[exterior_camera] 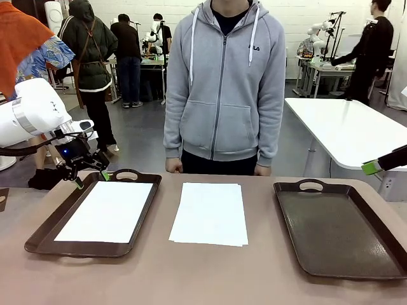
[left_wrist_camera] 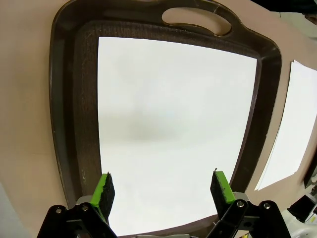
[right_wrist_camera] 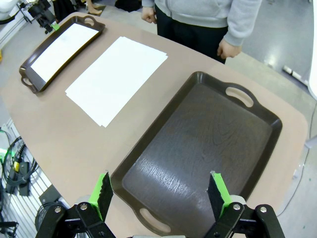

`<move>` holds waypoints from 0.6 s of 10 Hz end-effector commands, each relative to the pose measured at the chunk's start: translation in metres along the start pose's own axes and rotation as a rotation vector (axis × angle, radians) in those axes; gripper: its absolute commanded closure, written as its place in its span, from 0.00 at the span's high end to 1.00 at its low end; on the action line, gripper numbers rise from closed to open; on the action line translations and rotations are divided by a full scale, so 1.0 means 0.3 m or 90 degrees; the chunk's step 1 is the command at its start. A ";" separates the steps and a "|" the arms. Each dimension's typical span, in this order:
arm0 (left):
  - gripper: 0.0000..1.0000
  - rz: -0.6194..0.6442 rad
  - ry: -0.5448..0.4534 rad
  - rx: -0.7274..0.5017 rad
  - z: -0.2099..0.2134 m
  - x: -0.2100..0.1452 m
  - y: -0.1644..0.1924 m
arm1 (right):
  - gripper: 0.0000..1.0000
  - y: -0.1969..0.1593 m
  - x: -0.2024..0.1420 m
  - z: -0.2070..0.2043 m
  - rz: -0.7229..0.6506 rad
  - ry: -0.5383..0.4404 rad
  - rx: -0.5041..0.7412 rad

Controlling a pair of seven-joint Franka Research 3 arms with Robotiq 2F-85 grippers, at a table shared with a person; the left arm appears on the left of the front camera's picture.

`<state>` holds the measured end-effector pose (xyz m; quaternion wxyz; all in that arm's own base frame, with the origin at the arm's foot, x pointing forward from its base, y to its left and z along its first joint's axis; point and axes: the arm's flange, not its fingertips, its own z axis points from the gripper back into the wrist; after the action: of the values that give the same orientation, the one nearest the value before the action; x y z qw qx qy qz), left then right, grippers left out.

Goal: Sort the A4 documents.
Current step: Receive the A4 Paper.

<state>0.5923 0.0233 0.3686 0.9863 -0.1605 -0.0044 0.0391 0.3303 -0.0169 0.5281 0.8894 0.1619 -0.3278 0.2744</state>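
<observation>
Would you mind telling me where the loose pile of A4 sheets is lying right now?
In the front view the A4 pile lies flat at the middle of the table, between the left tray holding a sheet and the empty right tray.

You can pass along the bare table (exterior_camera: 210, 273) strips on each side of the paper stack (exterior_camera: 210, 213), between the left tray (exterior_camera: 46, 232) and right tray (exterior_camera: 337, 229). The left gripper (exterior_camera: 92, 180) occupies the left tray's far corner; the person (exterior_camera: 222, 95) blocks the far edge.

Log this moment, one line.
left end effector: open, above left tray with sheet | right end effector: open, facing right tray | document stack: mid-table
</observation>
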 end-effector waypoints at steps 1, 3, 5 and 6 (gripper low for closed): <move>1.00 0.000 0.000 0.000 0.000 0.000 0.000 | 1.00 -0.001 -0.001 -0.005 0.001 -0.002 0.008; 1.00 -0.063 -0.093 0.028 0.168 -0.093 -0.065 | 1.00 -0.001 -0.001 -0.005 0.001 -0.002 0.008; 1.00 -0.102 -0.175 0.043 0.305 -0.241 -0.057 | 1.00 -0.001 -0.001 -0.005 0.001 -0.002 0.008; 1.00 -0.140 -0.213 0.017 0.360 -0.318 -0.058 | 1.00 -0.001 -0.001 -0.005 0.001 -0.002 0.008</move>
<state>0.5343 0.0288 0.4812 0.9807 -0.1285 -0.1459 -0.0207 0.3303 -0.0169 0.5280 0.8895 0.1618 -0.3276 0.2744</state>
